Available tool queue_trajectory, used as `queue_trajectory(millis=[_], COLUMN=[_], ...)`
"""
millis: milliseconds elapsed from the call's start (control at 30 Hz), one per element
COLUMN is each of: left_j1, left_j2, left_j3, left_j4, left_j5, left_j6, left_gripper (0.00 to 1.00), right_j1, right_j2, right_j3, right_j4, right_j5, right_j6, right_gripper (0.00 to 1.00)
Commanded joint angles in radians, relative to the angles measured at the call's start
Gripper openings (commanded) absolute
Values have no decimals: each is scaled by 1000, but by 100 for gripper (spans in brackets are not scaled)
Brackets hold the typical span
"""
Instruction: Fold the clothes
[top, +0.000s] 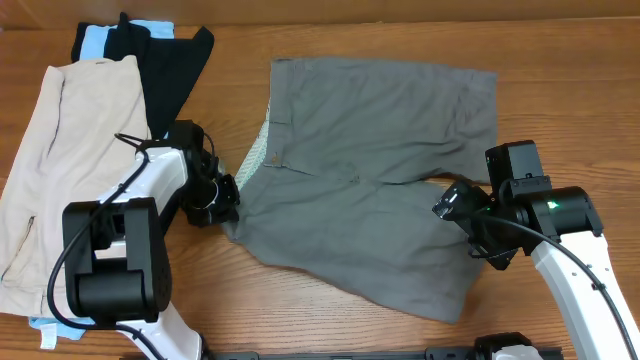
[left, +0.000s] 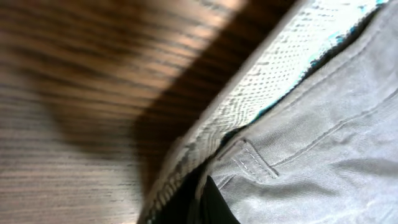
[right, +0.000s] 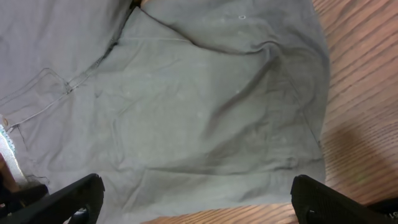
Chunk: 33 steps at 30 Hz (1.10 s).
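Note:
The grey shorts lie spread flat across the middle of the table, waistband to the left and both legs to the right. At the waistband's near corner, my left gripper is shut on the fabric. The left wrist view shows the pale mesh lining and grey cloth pinched between the dark fingers. My right gripper stands wide open over the near leg's hem, nothing between its fingertips. The right wrist view shows the grey shorts below my right gripper and bare wood beside the hem.
Beige shorts lie at the far left. A black garment with a light blue piece lies at the back left. The left arm's base stands at the front left. Wooden tabletop shows in front of the shorts.

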Motion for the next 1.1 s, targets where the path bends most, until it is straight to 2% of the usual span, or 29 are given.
queue_trajectory(millis=[0,133,300,400,533,567,600,667,867,1067], left_j1=[-35,-53,-54,-54,-54,-54,-54,-54,-54,-54], left_j2=[-31,-67,-72,-72,-72,-72,-72,-72,-72,-72], left_j3=[-16,-16,-16,-16,-16,-16,-16,-16,-16,-16], left_j4=[36,35,35,37,45,48,48,47,59,63], left_j5=[-41,-70,-77,-94,-105,-104,-104,-104,-103,-103], left_j6=[51,56,60,63,63,63,63,63,63,63], left_gripper=[4,4,4,4,4,4,4,4,4,4], right_j1=[5,7,39,71,105,113,119,135,187,302], right_j2=[-9,-85,-275,-360,-388,-365,-350,-303,-124,122], right_j3=[-2,-2,-2,-27,-162,-259,-291,-336,-373,-373], right_j4=[-23,-77,-214,-250,-235,-201,-153,-96,15,96], right_j5=[-13,26,91,93,31,-28,-72,-93,-73,-30], right_j6=[9,113,276,294,320,320,285,326,361,535], right_gripper=[100,92,92,92,89,89,95,96,96,94])
